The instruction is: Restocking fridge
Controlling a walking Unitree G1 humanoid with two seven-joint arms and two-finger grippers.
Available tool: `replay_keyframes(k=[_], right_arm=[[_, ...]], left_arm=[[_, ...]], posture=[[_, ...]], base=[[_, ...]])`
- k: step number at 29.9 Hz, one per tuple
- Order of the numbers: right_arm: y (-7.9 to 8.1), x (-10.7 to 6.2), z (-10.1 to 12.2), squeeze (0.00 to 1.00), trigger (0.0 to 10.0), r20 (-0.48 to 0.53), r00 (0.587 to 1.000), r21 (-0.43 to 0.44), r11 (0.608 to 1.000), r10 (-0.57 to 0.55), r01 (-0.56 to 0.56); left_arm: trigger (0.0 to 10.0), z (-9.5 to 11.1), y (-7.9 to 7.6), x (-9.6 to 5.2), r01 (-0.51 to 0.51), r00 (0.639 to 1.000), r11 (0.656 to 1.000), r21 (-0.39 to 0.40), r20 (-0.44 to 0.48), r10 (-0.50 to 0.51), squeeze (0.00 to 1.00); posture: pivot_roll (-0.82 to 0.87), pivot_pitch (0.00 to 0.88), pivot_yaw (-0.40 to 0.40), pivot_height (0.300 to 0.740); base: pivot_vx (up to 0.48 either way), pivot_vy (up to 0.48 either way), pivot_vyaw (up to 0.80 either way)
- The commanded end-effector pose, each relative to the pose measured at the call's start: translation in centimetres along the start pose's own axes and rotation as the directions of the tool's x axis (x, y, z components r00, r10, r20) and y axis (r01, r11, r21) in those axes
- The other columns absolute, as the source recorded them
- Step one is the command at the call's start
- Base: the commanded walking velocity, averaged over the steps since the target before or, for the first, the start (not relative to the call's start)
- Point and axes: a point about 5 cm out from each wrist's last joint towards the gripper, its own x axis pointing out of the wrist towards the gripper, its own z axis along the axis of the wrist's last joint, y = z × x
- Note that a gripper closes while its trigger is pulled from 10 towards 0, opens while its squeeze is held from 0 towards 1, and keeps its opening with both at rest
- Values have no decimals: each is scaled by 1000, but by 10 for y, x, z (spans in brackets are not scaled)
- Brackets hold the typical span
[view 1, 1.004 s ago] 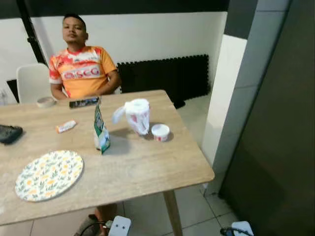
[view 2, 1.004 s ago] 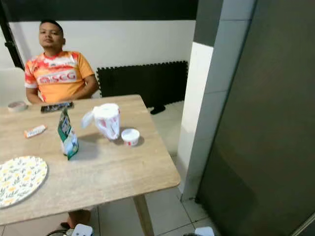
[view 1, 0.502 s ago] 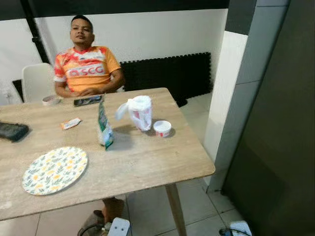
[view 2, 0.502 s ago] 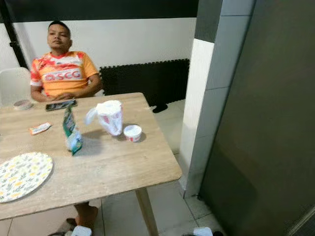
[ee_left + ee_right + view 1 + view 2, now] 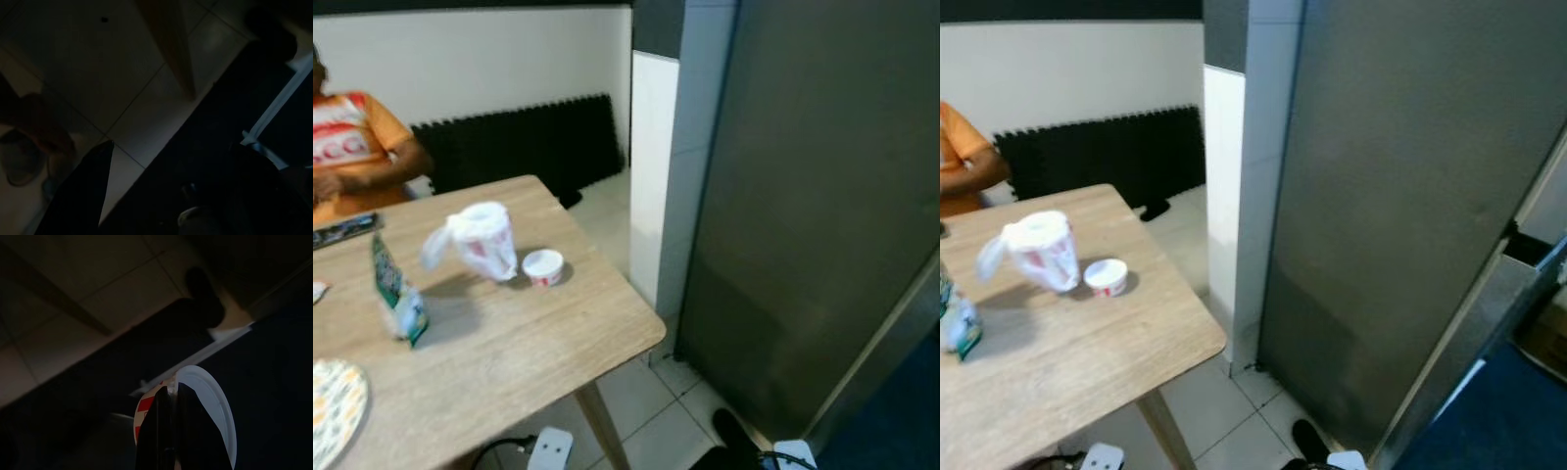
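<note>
The tall grey fridge (image 5: 803,196) fills the right of the head views, its door closed. On the wooden table (image 5: 509,343) at my left stand a knotted white plastic bag (image 5: 480,240), a small white-and-red cup (image 5: 543,266) and a green packet (image 5: 396,299). My right gripper (image 5: 171,396) hangs low over the tiled floor, shut on the rim of a white cup with red stripes (image 5: 210,406). In its very dark wrist view, the left gripper (image 5: 168,196) hangs near a table leg (image 5: 171,49), open with nothing between its fingers.
A person in an orange shirt (image 5: 347,147) sits at the table's far side, beside a phone (image 5: 342,230). A floral plate (image 5: 328,411) lies at the near left. A white pillar (image 5: 651,176) stands between table and fridge. The white pieces at the bottom of the head views are parts of my own arms.
The camera has swung to the right: the table and the person have slid left in the picture and the fridge now takes up much more of it. The things on the table have not moved.
</note>
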Motion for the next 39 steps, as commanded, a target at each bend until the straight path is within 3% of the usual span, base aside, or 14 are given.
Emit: replay_keyframes(k=[1,5,16,39], right_arm=[[-7,-2,-6,0,10000,-22,1000,-4,1000,-19,19],[-8,-2,-7,0,10000,-21,1000,-6,1000,-21,21],[-7,-3,-8,0,10000,-19,1000,-20,1000,-14,14],[-11,-3,-7,0,10000,-11,1000,-34,999,-22,21]], left_arm=[[10000,-5,-4,-1,13,1000,1000,-7,-12,-13,0],[10000,-5,-5,-1,15,1000,1000,-7,-10,-15,0],[10000,-3,-6,-1,27,1000,1000,-5,6,-27,0],[10000,0,-7,0,25,1000,999,-45,15,-25,0]], posture=[[-28,94,7,740],[-27,92,6,740],[-30,86,4,740],[-42,94,1,740]], base=[[0,0,-788],[0,0,-772],[0,0,0],[0,-480,0]])
